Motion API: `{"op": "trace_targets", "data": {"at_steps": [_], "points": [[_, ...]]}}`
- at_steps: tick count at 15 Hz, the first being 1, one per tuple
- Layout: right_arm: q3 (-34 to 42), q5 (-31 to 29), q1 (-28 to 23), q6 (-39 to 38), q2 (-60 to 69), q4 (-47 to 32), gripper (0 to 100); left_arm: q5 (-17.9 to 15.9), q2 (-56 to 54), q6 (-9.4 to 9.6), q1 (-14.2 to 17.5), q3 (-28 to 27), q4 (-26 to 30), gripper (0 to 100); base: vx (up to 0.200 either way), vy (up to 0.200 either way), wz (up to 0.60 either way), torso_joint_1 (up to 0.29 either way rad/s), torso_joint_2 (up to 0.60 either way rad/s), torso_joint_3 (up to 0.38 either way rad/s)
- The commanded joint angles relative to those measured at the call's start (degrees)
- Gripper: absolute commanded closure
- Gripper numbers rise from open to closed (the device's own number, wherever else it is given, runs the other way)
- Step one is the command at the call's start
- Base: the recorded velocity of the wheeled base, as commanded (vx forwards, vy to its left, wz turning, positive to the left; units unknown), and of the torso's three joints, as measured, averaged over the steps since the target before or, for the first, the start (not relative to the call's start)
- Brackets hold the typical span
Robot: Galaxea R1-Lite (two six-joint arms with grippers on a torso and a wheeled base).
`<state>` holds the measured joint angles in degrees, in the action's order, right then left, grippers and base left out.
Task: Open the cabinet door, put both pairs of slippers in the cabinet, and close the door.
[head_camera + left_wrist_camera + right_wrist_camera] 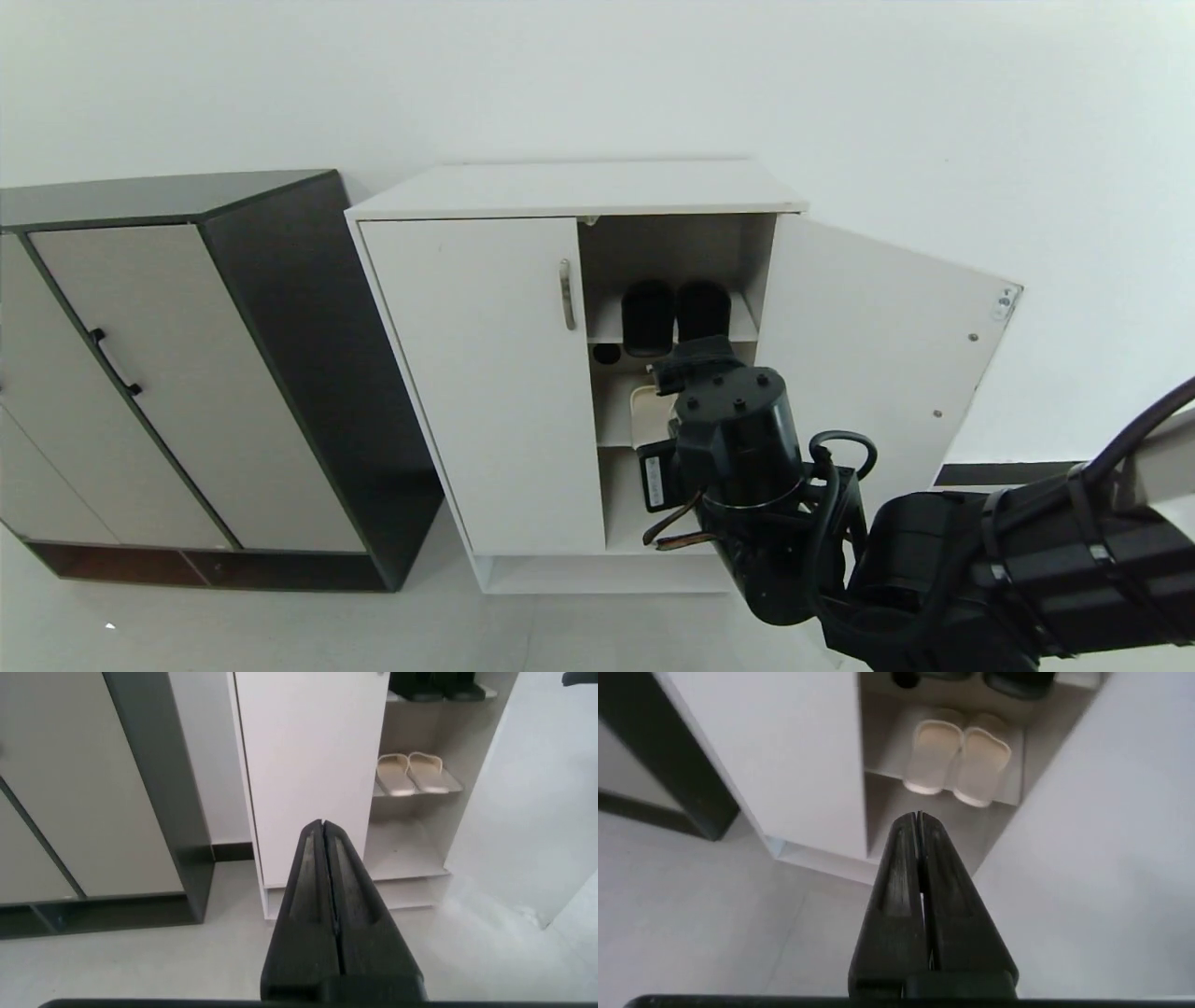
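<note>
The white cabinet has its left door closed and its right door swung open. A black pair of slippers sits on the upper shelf. A beige pair of slippers lies side by side on the middle shelf, half hidden in the head view by my right arm. My right gripper is shut and empty, just outside the opening, above the floor. My left gripper is shut and empty too, in front of the closed door, with the beige pair beyond it.
A dark grey cabinet with pale doors stands against the wall, close to the left of the white one. The bottom shelf of the white cabinet is bare. Light grey floor lies in front.
</note>
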<state>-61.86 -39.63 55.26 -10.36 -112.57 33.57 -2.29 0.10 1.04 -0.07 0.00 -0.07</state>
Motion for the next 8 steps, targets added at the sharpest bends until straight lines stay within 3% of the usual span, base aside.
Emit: {"op": "trace_targets", "data": {"at_steps": [1,8], "points": [[0.1,0.0,-0.1,0.0,0.1,0.0,100,0.0,0.0,0.02,0.0,0.0,0.0,100,0.0,0.0,0.0,0.129,-0.47,-0.334],[0.1,0.0,0.0,-0.1,0.2,0.1,100,0.1,0.0,0.02,0.0,0.0,0.0,100,0.0,0.0,0.0,0.161,-0.48,-0.319]]}}
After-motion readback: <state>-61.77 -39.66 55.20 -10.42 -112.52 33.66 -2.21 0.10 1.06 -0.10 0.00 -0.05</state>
